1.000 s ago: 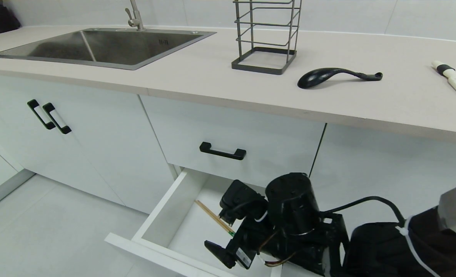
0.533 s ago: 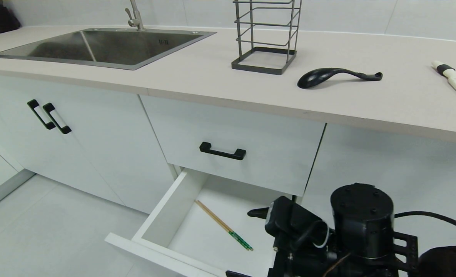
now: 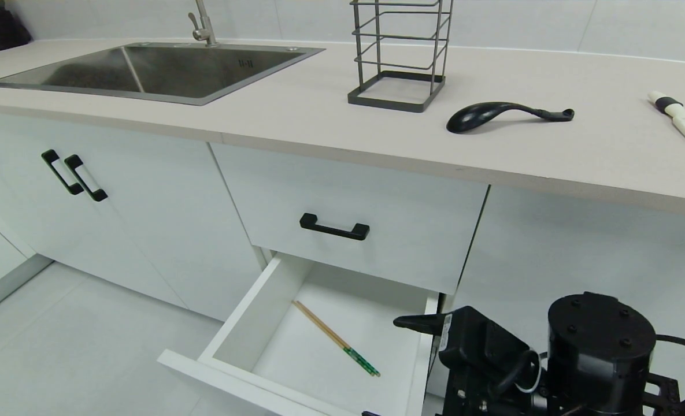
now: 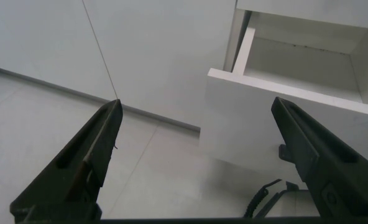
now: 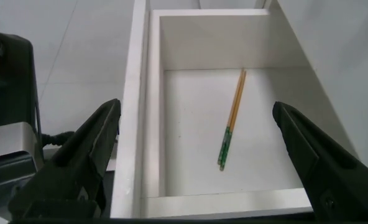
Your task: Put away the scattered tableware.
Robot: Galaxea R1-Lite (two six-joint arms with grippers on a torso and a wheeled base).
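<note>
Right end effector now farther right, chopsticks apart in open drawer.

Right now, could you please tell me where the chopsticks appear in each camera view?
Head view: the chopsticks lie slantwise on the floor of the open drawer, low in the middle.
Right wrist view: the chopsticks are near the centre, on the drawer floor.
Left wrist view: the drawer is seen from outside; its floor is partly hidden, with no chopsticks in sight.
Shared landmark: the open white drawer.
</note>
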